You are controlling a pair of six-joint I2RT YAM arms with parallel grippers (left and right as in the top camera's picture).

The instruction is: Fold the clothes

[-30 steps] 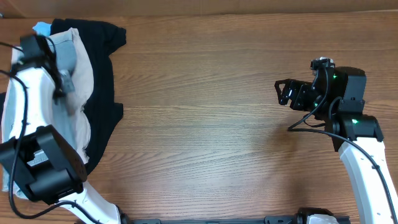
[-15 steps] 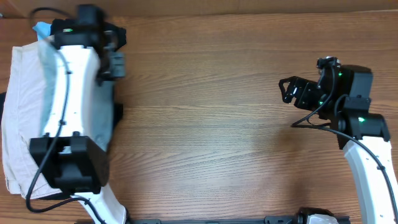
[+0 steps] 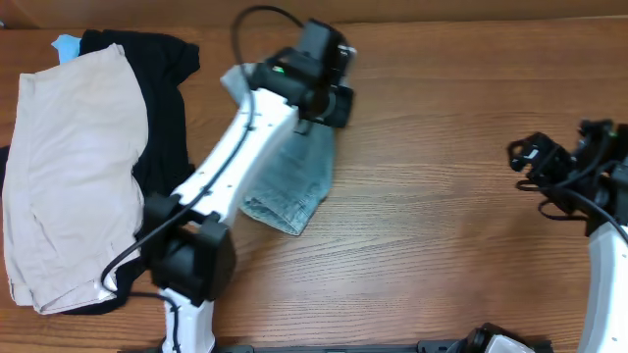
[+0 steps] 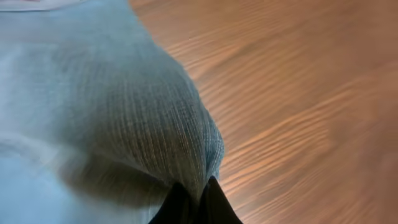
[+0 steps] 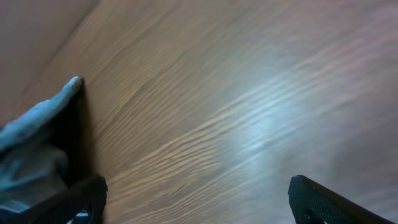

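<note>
Wood-grain counter (image 3: 442, 245) fills the overhead view, bare across its middle and right. At the far left a pile of clothing lies on it: beige shorts (image 3: 74, 167) spread flat on top, a black garment (image 3: 167, 108) under them and sticking out along their right side, and a small scrap of light blue (image 3: 67, 44) peeking out at the top corner.

I see the denim shorts (image 3: 294, 181) apart from that pile, left of the counter's centre. They are faded light blue and bunched into a long strip that runs from the left tool (image 3: 332, 98) at the far side down toward me, ending in a hemmed leg that seems to rest on the wood. The left arm reaches diagonally over them and hides part of the cloth. How much of the cloth is off the counter I cannot tell.

From the left wrist camera, the two dark fingertips (image 4: 214, 208) are pressed together on a fold of the denim, pinching it, and the fabric bulges away from them with the counter beyond, blurred.

Over at the right edge, the right tool (image 3: 525, 157) hovers over bare wood, well apart from the shorts. Its wrist camera shows its fingers (image 5: 323, 202) spread wide with nothing between them, only wood grain below.
</note>
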